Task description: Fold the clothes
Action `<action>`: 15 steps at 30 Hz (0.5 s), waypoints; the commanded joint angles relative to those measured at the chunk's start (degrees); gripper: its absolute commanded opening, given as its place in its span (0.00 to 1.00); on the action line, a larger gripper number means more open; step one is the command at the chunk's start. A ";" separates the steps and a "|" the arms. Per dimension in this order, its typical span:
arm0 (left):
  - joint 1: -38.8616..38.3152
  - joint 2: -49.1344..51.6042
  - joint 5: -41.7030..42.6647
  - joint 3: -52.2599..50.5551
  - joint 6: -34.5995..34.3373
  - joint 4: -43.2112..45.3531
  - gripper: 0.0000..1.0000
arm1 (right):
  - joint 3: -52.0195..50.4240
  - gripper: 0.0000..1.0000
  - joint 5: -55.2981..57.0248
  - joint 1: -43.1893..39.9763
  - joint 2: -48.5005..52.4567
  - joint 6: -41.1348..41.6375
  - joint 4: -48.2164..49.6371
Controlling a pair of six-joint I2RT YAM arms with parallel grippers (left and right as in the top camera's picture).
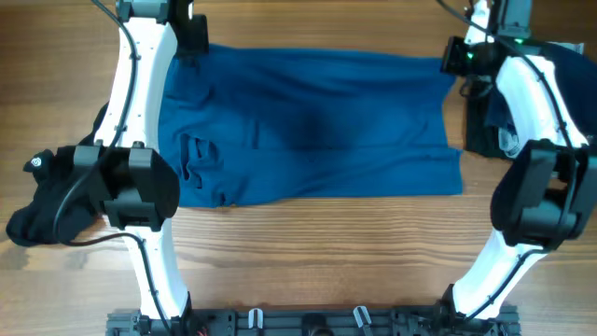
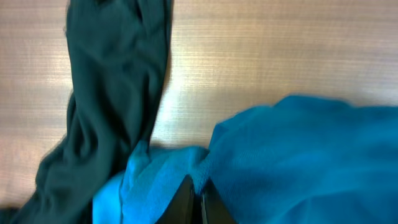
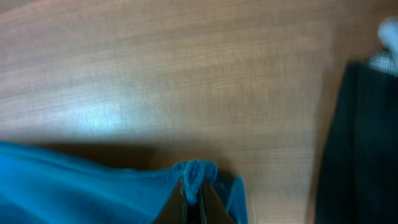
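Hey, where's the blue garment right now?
In the overhead view the blue garment lies spread at centre, its far corners pinched by the left end effector and the right end effector.

blue garment (image 1: 308, 121): 1
dark heaps of cloth: 2, i.e. left heap (image 1: 26, 224) at table's L edge, right heap (image 1: 485, 126) by R arm; no. of pieces in right heap can't tell
arms: 2, i.e. left arm (image 1: 140, 103), right arm (image 1: 539, 103)
grippers: 2, i.e. left gripper (image 2: 199, 199), right gripper (image 3: 194, 199)
table (image 1: 326, 252): 1
rail (image 1: 308, 322) at near edge: 1
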 commanded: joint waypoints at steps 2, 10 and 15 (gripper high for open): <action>0.04 -2.25 -0.94 0.81 2.40 -6.45 0.04 | 0.83 0.04 -5.20 -2.78 -4.31 -2.45 -6.99; 0.07 -2.23 -0.94 0.79 2.43 -16.87 0.04 | 0.66 0.04 -3.58 -3.45 -5.03 -6.32 -21.59; 0.07 -2.12 -0.76 0.79 2.43 -20.70 0.04 | 0.66 0.04 -2.49 -4.31 -5.03 -6.40 -25.57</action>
